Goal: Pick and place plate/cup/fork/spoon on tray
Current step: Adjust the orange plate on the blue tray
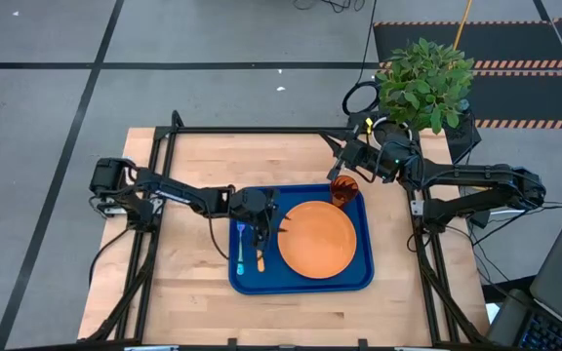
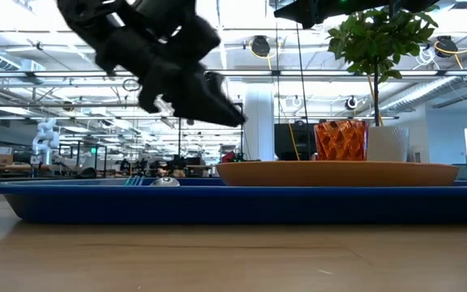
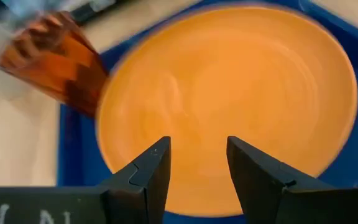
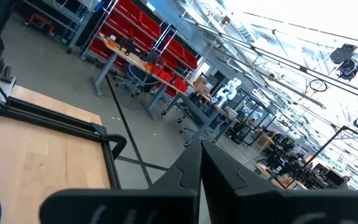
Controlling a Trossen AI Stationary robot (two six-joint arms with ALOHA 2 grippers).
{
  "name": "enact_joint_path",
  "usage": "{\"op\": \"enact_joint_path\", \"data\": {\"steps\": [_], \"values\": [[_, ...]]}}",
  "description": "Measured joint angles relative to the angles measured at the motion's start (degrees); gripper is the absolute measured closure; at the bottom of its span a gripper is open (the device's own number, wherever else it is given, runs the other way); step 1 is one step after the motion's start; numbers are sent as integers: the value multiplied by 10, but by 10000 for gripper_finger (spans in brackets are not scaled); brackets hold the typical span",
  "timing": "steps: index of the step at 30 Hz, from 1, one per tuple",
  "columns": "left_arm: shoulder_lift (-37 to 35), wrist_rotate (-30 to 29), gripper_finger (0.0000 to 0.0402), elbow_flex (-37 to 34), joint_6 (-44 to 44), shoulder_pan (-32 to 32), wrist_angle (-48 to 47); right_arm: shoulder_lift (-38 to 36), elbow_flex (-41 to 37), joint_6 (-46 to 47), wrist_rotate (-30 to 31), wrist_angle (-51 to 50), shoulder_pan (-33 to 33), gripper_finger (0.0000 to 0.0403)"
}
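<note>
in the low view the blue tray's (image 2: 217,203) near rim hides most of the cutlery inside it; of the cutlery only a silver glint of the spoon (image 2: 166,182) and a sliver of the light-blue fork (image 2: 134,181) show above the rim. from above, the spoon (image 1: 259,259) is partly covered by the left gripper (image 1: 259,234), with just its orange handle showing, and the fork (image 1: 240,244) lies just beside it along the tray's left side. the orange plate (image 1: 317,239) sits flat in the right half of the tray (image 1: 301,282), and the dark orange-red cup (image 1: 344,190) stands upright in the tray's far right corner, close to the plate's edge.

the left arm reaches in from the table's left edge, its gripper raised over the tray's left part. its fingers (image 3: 154,171) are parted with nothing between them, pointed toward the plate (image 3: 229,93). the right gripper (image 1: 344,156) hangs above the bare table just beyond the tray's far right corner, near the potted plant (image 1: 423,83); its fingers (image 4: 191,168) are pressed together and hold nothing.

bare wooden table (image 1: 193,166) lies open on the far side and left of the tray.
</note>
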Motion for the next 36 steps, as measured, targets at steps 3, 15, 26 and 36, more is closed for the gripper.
{"op": "enact_joint_path", "data": {"steps": [3,15,26,36], "values": [[31,0,241,40,10,0,-50,0,0,0,0,0,0,401],[126,-16,241,135,17,0,-170,0,0,0,0,-9,0,401],[124,-17,241,135,10,0,-234,0,0,0,0,-9,0,401],[124,-17,241,135,9,0,-256,0,0,0,0,-9,0,401]]}}
